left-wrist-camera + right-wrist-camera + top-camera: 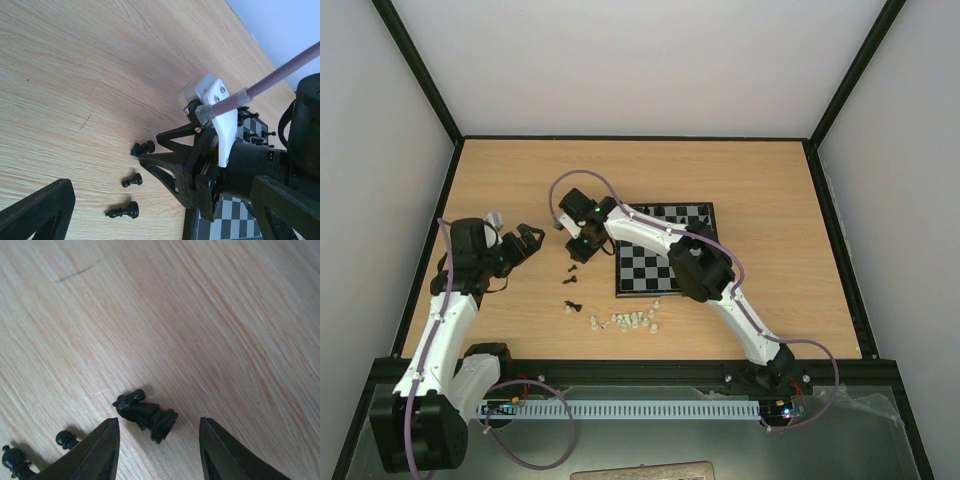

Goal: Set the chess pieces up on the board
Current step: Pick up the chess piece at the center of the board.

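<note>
Currently right gripper (158,422) is straddling a fallen black knight (146,414), fingers parted, not touching; left gripper (532,240) is hanging wide open.

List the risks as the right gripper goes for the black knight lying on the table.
1. The black knight lies on its side, slanted between the open fingers of the right gripper. Closing may pinch it crookedly, so it could slip out or come up unable to stand on the board.
2. Two more black chessmen sit close beside one finger, and a descent might nudge them away.
</note>
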You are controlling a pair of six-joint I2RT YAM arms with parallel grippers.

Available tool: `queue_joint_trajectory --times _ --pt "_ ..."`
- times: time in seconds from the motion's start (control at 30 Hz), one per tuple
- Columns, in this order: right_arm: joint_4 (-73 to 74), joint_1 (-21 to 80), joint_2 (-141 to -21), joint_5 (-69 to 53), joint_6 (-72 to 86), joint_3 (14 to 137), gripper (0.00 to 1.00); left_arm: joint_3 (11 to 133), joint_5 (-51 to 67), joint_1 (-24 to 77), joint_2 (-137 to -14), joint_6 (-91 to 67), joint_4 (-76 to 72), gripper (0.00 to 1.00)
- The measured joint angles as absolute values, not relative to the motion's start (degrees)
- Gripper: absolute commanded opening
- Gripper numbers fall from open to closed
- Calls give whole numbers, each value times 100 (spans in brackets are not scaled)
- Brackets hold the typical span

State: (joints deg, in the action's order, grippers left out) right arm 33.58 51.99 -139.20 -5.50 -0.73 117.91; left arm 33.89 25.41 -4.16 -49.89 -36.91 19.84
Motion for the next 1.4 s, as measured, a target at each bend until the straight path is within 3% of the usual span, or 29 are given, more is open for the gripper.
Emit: queue_joint_trajectory --times 0.8,1.1,1.4 --pt "3374 5098 -13957 -510 -921 11843 47 3367 2571 -416 -4991 -3752 1890 99" --pt "3356 5146 -14062 -622 -1017 11972 35 3367 2571 -416 -4991 -3771 1874 99" --pt "3347 5188 -14101 -779 -1048 11996 14 3367 2574 -416 -4991 -3774 1872 99"
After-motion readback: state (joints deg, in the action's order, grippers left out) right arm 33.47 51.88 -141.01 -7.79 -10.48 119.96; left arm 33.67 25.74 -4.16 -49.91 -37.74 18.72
